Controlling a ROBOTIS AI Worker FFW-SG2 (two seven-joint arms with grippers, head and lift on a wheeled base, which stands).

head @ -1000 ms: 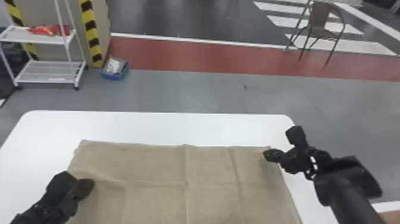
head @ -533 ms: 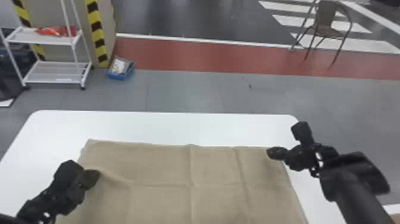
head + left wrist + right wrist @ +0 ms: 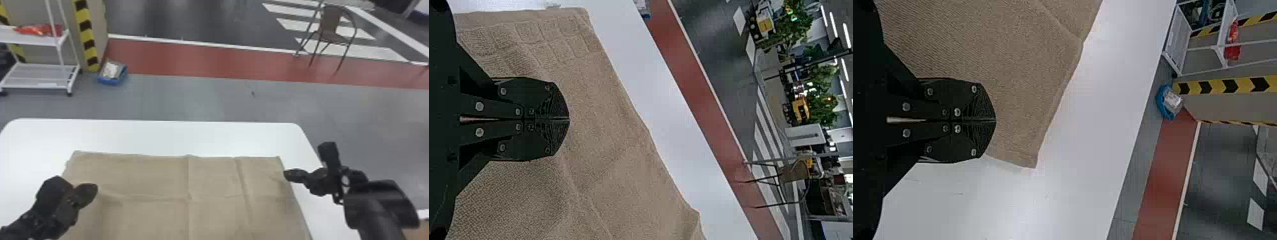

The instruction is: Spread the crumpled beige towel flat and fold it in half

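R gripper (image 3: 995, 120) has come off the far R corner of the towel (image 3: 220, 182) toward the robot; in head view that corner now shows clear of the tips. L gripper (image 3: 568, 119) sits a bit further in over the towel's L side than 1 s ago. Towel outline ~same, still flat on the table (image 3: 159, 135). Head cam has panned a little too, so small shifts = low confidence.

Meaning: spread looks basically done IMO, fold not started. Prob squaring edges or lining up a grab. Next is a proper hold on both sides, then carry one half over. Risk: uneven pull -> skewed fold.

Pose: both grippers clenched, fingers together, no cloth visible between them. Can't tell if a thin pinch is caught at the tips. R arm (image 3: 380, 204) comes in from bottom R, tips at the towel's R edge, nr the far corner. L arm (image 3: 19, 228) comes in from bottom L, tips over cloth just inside the L edge.

Towel: creases run across + away from robot, slight ridge by L tips. Far edge roughly parallel to the table's far edge, white strip between. Chair (image 3: 332, 28) + cart (image 3: 38, 76) well back, n/a.
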